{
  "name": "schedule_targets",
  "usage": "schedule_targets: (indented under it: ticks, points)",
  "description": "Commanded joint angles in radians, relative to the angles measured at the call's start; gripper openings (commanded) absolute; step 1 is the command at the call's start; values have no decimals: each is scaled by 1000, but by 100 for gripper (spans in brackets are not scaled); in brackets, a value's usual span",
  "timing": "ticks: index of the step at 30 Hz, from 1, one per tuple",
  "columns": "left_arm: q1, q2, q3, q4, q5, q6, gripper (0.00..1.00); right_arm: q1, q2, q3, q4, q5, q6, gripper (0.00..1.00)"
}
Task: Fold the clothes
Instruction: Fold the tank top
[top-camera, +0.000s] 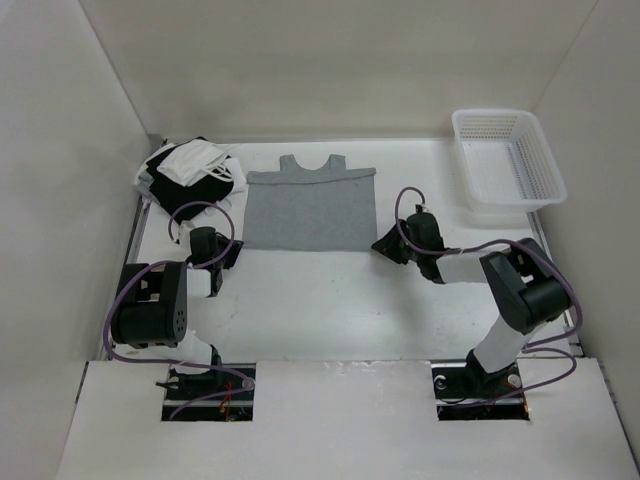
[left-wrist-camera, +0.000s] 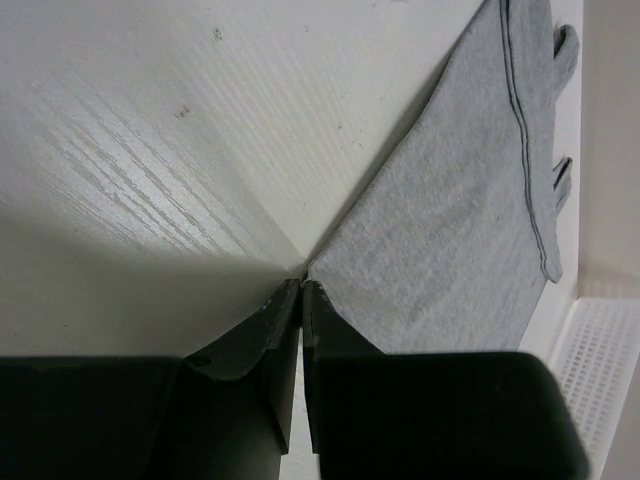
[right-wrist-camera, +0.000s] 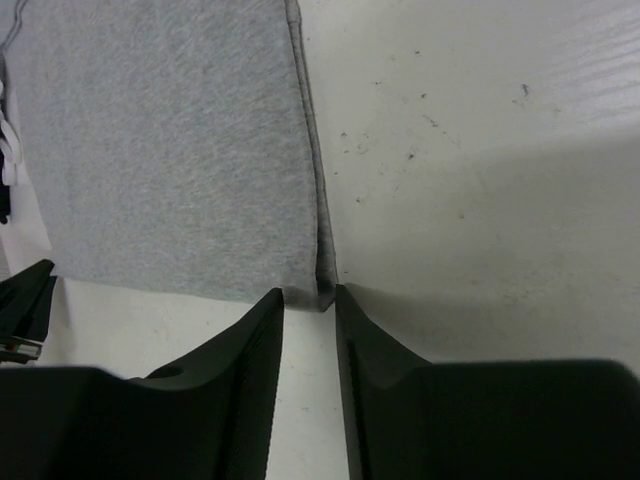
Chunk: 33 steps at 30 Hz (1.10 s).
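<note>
Overhead footage alone takes in the whole grey top, spread flat on the bench. A heap of black and white garments lies beyond the left fingers, and a white basket beyond the right fingers. Wrist views give the contact instead. The top's near left corner lies at the very tips of the left fingers, which are pressed together; whether cloth is caught between them cannot be told. The right fingers stand slightly apart, the near right corner's hem between their tips, holding nothing.
</note>
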Motion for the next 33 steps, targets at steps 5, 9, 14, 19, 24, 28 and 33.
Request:
schedule_targets:
  ticks: [5, 9, 14, 19, 24, 28, 33]
  points:
    - [3, -26, 3, 36, 6, 7, 2, -7, 64, 33, 29, -49, 32, 13]
    - [-5, -91, 1, 28, 29, 4, 0, -2, -45, -9, 83, 5, 19, 2]
    - [-31, -428, 26, -220, 65, 8, 0, 53, -412, -62, -79, 91, -82, 1]
    - [-32, -938, 194, -658, 44, 106, 0, 169, -934, 17, -522, 252, -207, 2]
    - [-54, -1144, 444, -964, 41, 183, 0, 361, -1207, 270, -916, 476, -250, 2]
    - [-78, -1214, 564, -1093, 39, 185, 0, 556, -1274, 425, -1098, 596, -186, 2]
    - [-86, -1251, 560, -1182, 36, 183, 0, 719, -1283, 372, -1149, 680, -104, 3]
